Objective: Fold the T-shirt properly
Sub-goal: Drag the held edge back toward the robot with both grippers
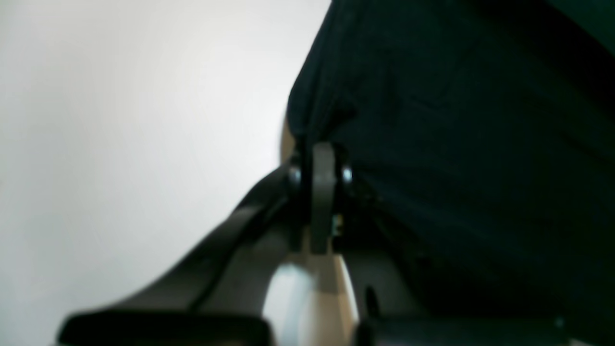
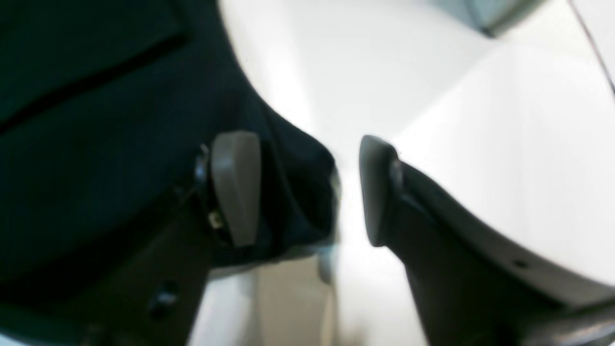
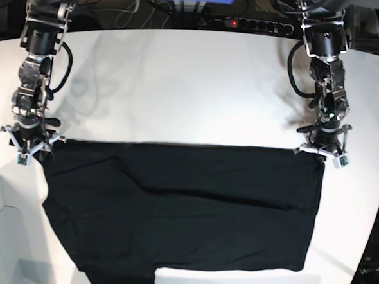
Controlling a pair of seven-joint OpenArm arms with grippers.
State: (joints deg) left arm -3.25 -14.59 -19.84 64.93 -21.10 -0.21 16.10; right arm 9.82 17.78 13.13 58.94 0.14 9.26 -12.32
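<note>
At two o'clock on the T-shirt (image 3: 185,206), my left gripper (image 1: 319,158) pinches one corner, so my open right gripper (image 2: 310,192) should close before lifting.

The T-shirt (image 3: 185,212) lies spread, plain black side up, over the near half of the white surface (image 3: 180,83), its far edge running straight from one arm to the other. The left hand (image 3: 323,152) sits at the far corner of the cloth on the picture's right, and the right hand (image 3: 27,146) sits at the far corner on the picture's left; from here neither one's grip can be made out. Beyond the far edge of the surface lie dark cables (image 3: 121,2) and a power strip (image 3: 254,24) with a red light.
</note>
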